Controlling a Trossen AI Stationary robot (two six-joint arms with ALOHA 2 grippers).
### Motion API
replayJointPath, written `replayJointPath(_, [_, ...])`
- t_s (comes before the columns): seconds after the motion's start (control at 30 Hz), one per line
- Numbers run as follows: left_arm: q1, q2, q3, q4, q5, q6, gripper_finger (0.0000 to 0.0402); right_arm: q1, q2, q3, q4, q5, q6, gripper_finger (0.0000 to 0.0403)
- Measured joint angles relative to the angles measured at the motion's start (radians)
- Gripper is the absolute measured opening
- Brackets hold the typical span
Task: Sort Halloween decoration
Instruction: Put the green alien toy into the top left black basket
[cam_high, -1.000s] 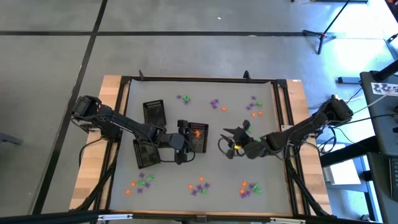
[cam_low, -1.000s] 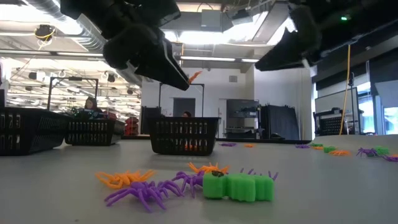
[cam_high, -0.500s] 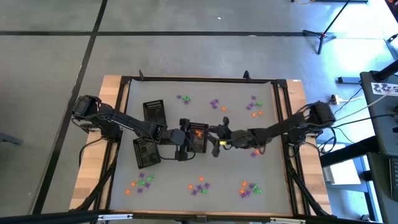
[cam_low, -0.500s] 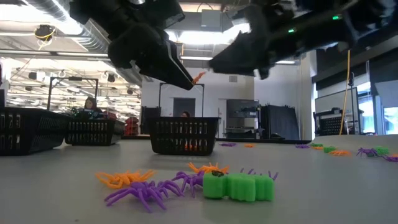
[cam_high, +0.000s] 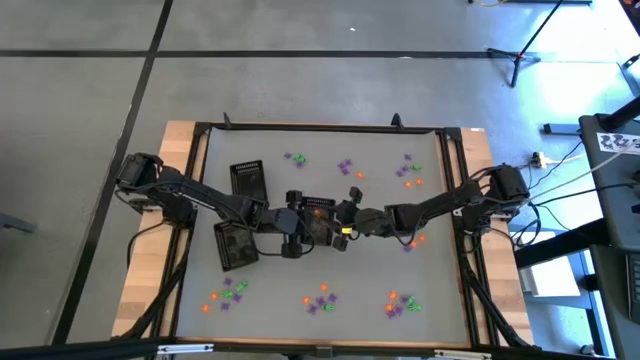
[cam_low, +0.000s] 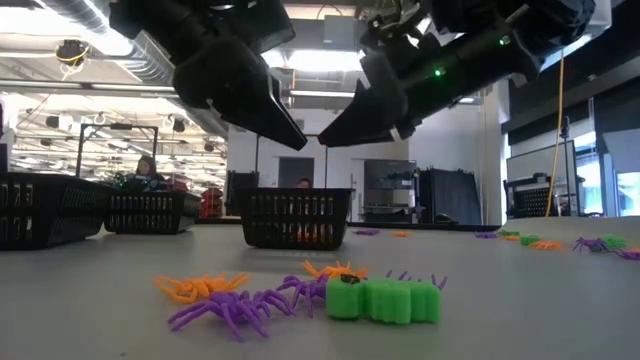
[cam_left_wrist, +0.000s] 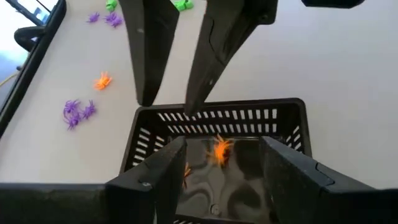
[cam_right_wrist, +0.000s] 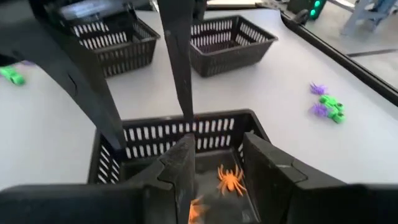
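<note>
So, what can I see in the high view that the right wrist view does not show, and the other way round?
Only the high view shows both whole arms and the trinket clusters near the table's front edge. The right wrist view looks into the middle tray, where an orange spider lies between the right gripper fingers, and shows the purple and green pieces close up. Both views show the left gripper and the right gripper meeting over that middle tray, both open.

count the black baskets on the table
3. One sits toward the table's far left, one lies nearer the front left under the left arm, and one is in the middle holding orange spiders, with both grippers over it.
</note>
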Motion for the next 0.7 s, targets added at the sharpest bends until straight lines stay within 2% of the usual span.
replayJointPath(0.17, [0.0, 0.0, 0.0, -0.007, -0.06, 0.006, 0.0196, 0.002, -0.019, 0.0, -0.048, 0.0, -0.002, 0.0133])
replayJointPath(0.27, [0.0, -0.003, 0.0, -0.01, -0.086, -0.01, 0.0196, 0.004, -0.084, 0.0, -0.135, 0.004, 0.008, 0.0133])
replayJointPath(0.37, [0.0, -0.021, 0.018, -0.017, -0.033, -0.041, 0.0196, 0.025, -0.184, 0.0, -0.27, 0.041, 0.041, 0.0133])
replayJointPath(0.47, [-0.001, -0.062, 0.038, -0.011, 0.02, -0.045, 0.0196, 0.073, -0.28, 0.0, -0.433, 0.154, 0.088, 0.0133])
replayJointPath(0.57, [-0.003, -0.108, 0.038, -0.034, 0.061, -0.046, 0.0196, 0.126, -0.349, 0.0, -0.62, 0.237, 0.195, 0.0133])
replayJointPath(0.7, [-0.005, -0.139, 0.021, -0.034, 0.073, -0.05, 0.0196, 0.161, -0.378, 0.0, -0.892, 0.272, 0.48, 0.0133])
